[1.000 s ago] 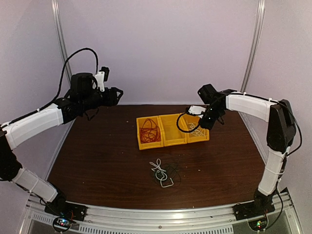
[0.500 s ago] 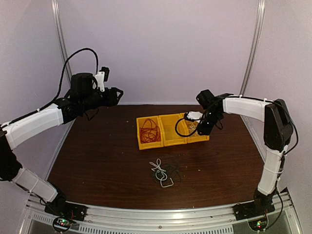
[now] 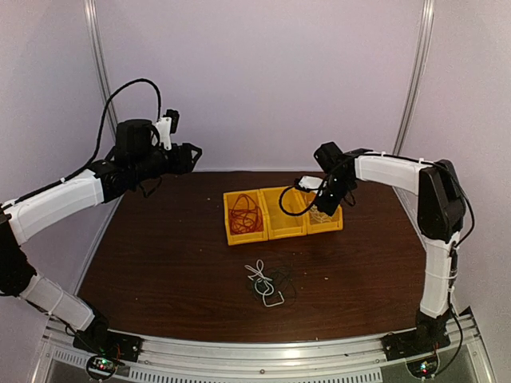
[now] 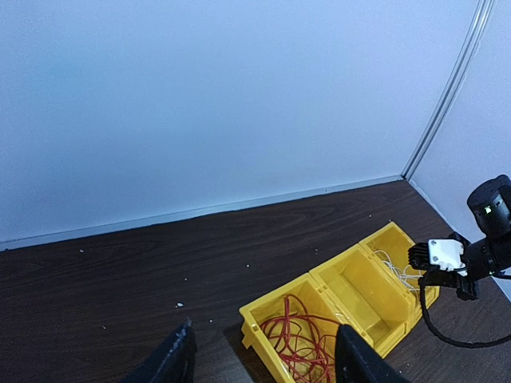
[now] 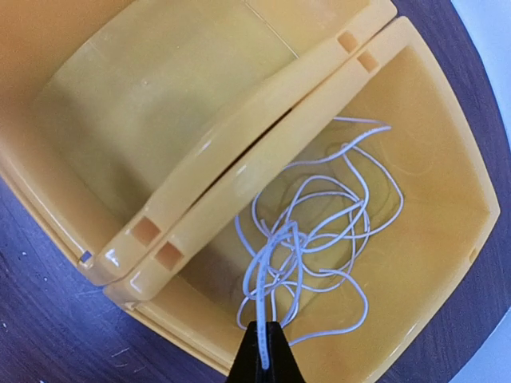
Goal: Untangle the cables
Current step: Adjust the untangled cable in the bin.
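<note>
A loose coil of white cable point(image 5: 319, 215) lies in the right-hand yellow bin point(image 5: 431, 159). My right gripper point(image 5: 263, 355) hangs just above this bin, shut on a strand of the coil that runs up between its black tips. In the top view the right gripper point(image 3: 323, 207) is over that bin. A red cable point(image 3: 244, 214) fills the left bin point(image 4: 263, 319). A small clump of black and white cables point(image 3: 268, 284) lies on the table in front of the bins. My left gripper point(image 4: 263, 359) is open, high above the table's back left, with nothing between its fingers.
The middle yellow bin point(image 5: 160, 104) is bare inside. The three bins stand joined in a row at the middle back of the dark wooden table point(image 3: 160, 255). Pale walls point(image 3: 263, 80) close in the back and sides.
My right arm has swung a little left and down over the right bin, and its jaws have shut on a strand of the white cable. The left arm has not moved.
</note>
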Controlling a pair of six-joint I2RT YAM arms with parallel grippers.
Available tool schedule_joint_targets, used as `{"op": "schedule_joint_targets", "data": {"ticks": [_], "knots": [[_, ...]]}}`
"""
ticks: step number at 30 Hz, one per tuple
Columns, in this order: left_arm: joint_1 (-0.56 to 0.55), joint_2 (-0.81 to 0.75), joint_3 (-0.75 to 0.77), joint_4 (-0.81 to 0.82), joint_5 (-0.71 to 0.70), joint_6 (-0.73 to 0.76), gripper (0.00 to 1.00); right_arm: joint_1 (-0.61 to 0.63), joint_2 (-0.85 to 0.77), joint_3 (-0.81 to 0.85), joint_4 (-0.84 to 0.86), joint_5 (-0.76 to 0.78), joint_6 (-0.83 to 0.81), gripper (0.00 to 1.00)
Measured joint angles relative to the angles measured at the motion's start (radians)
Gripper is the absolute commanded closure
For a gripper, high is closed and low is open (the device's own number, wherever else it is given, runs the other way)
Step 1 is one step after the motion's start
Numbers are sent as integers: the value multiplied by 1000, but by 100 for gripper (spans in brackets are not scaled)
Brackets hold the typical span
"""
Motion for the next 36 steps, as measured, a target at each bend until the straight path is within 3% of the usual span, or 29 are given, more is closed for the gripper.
{"op": "schedule_joint_targets", "data": {"ticks": [9,14,20,26,31,36], "knots": [[0,3,0,0,3,0,40,-6,139,87,-2,-26,4,99],[0,3,0,0,5,0,40,-8,141,82,-22,-29,13,74],[0,4,0,0,27,0,40,-8,-37,-17,-27,-13,13,61],[0,32,0,1,92,2,46,-8,-277,-147,-5,-24,10,60],[-30,50,5,-13,138,47,47,-2,-426,-343,69,-191,-16,61],[-169,45,-7,-20,151,77,48,42,-502,-491,138,-404,-46,61]]}}
